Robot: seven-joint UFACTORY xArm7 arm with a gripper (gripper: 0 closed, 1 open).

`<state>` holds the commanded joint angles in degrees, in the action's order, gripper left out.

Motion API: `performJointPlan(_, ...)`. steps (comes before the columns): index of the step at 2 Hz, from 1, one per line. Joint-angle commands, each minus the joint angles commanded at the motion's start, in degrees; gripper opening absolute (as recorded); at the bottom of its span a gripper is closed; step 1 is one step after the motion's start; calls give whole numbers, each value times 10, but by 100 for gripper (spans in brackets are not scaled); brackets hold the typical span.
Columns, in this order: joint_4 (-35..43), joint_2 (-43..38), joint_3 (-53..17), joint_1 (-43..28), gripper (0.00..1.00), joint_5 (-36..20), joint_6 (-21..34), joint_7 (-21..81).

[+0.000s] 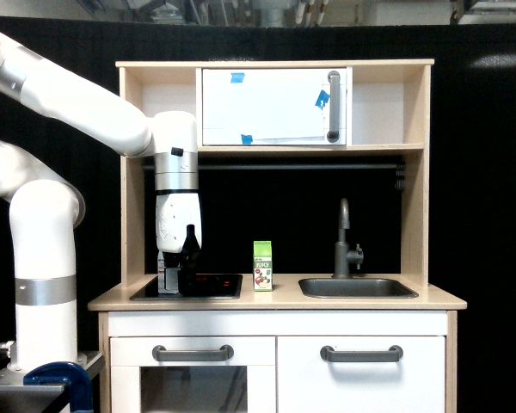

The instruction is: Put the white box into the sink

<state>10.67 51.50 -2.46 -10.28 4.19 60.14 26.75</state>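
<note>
From the exterior view, the tool [179, 280] is hanging low over the flat black stovetop [208, 284], right by the white box [166, 279], a small pale carton showing at its left side. I cannot tell whether it is gripping. The shallow dark metal sink [357, 287] is sitting empty well off to the view's right, so the carrying looks undone. A green juice carton [262, 265] is standing between them on the smooth wooden table [275, 300].
</note>
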Motion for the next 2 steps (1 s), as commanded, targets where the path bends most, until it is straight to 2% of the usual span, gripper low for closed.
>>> performJointPlan(1,32,-21,-37,-40,100,30,-11,136)
performJointPlan(2,44,2,-290,-63,100,9,22,464)
